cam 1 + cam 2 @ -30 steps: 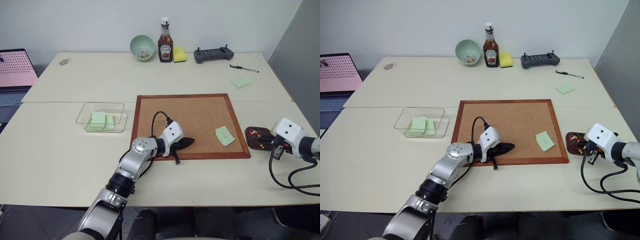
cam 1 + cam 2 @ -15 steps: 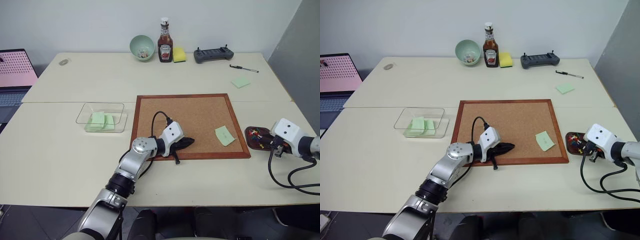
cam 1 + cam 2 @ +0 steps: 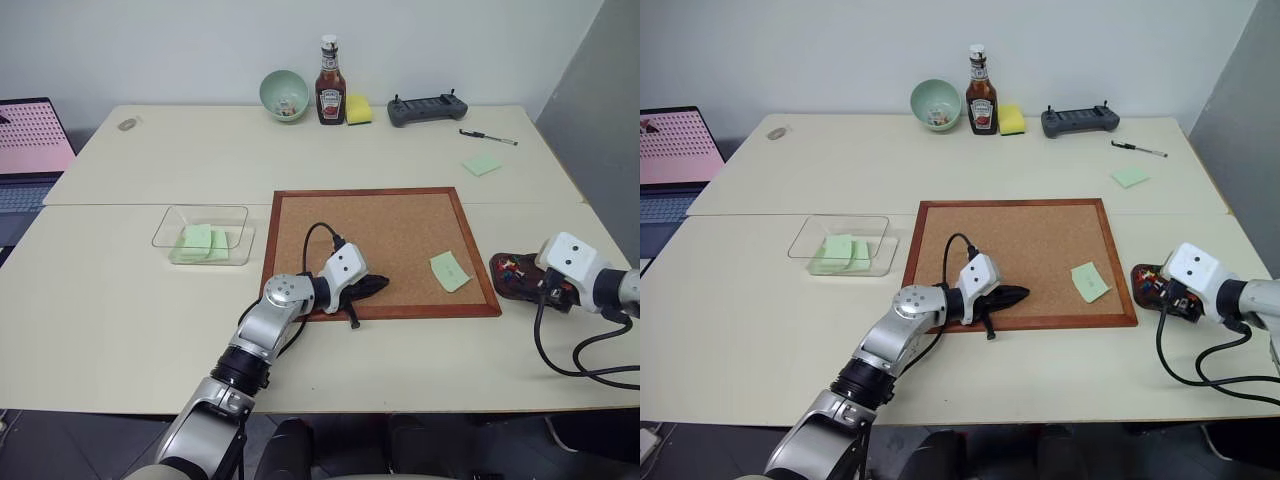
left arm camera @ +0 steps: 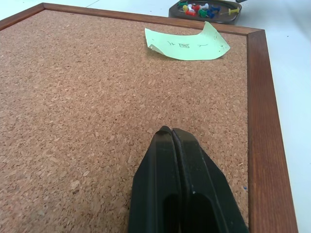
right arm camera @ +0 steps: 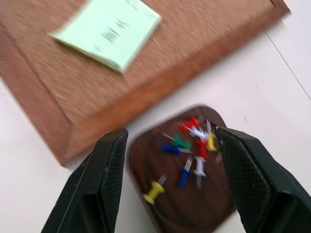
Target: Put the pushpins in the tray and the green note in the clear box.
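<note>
**Pins in tray; green note pending**

My right gripper (image 5: 170, 184) hangs over the tray (image 5: 160, 204) at the right of the corkboard (image 3: 385, 250), its fingers (image 5: 97, 184) spread wide and empty. The pushpins (image 5: 192, 145) lie loose in the tray between my fingertips, consistent with a release. The green note (image 3: 450, 270) rests unpinned on the board's near right corner, just left of the tray. My left gripper (image 4: 177, 184) rests on the board, fully closed, holding nothing. The clear box (image 3: 203, 235) sits far left.
</note>
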